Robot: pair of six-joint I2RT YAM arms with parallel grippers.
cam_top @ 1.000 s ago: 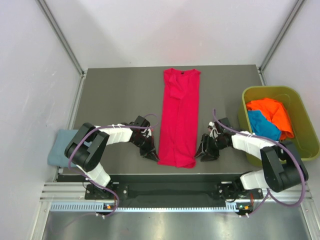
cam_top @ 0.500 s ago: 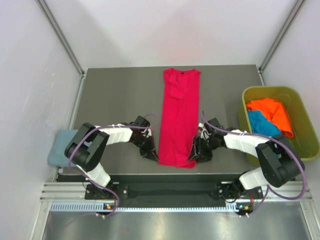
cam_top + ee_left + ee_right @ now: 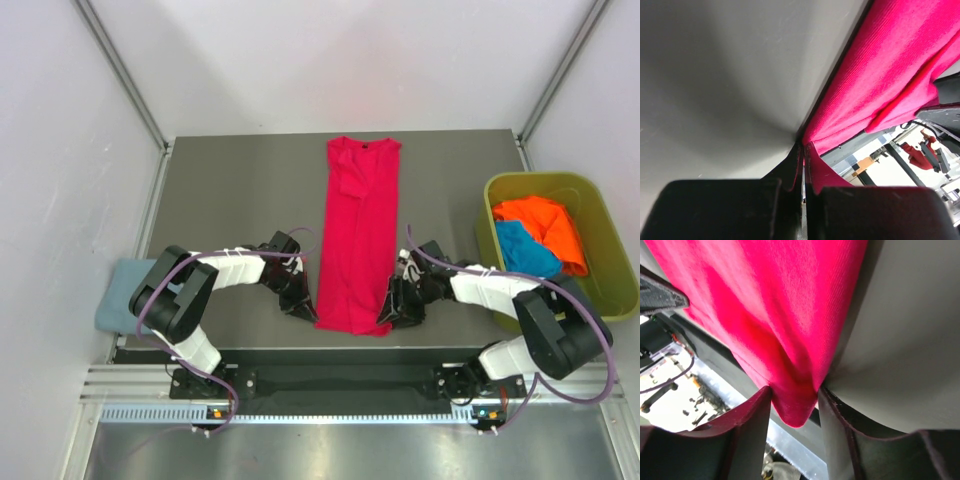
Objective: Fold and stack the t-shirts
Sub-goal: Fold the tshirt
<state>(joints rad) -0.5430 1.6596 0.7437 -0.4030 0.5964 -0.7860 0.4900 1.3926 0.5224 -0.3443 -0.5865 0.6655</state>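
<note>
Left gripper [image 3: 802, 150] is pinched tight on the near left corner of the crimson t-shirt [image 3: 358, 235], a sliver of red cloth caught between its closed fingers. The right gripper [image 3: 792, 405] has its fingers spread, with the near right corner of the hem bulging into the gap between them; it straddles the cloth but does not look clamped on it yet.

The shirt lies as a long narrow strip down the middle of the table [image 3: 230, 190], collar at the far end and hem at the near edge, sleeves already turned in. The step in hand looks like the lengthwise fold. For that, the right fingers need to close on their corner, then both arms lift the hem together and carry it evenly toward the collar, so the strip does not twist.

A grey-blue t-shirt [image 3: 118, 290] sits folded off the table's left edge. An orange t-shirt [image 3: 540, 215] and a turquoise t-shirt [image 3: 525, 248] wait crumpled in the olive bin [image 3: 500, 190] on the right.

A second ago the right gripper stood clear of the hem; it has since slid in against the corner, while the left has held its place.
</note>
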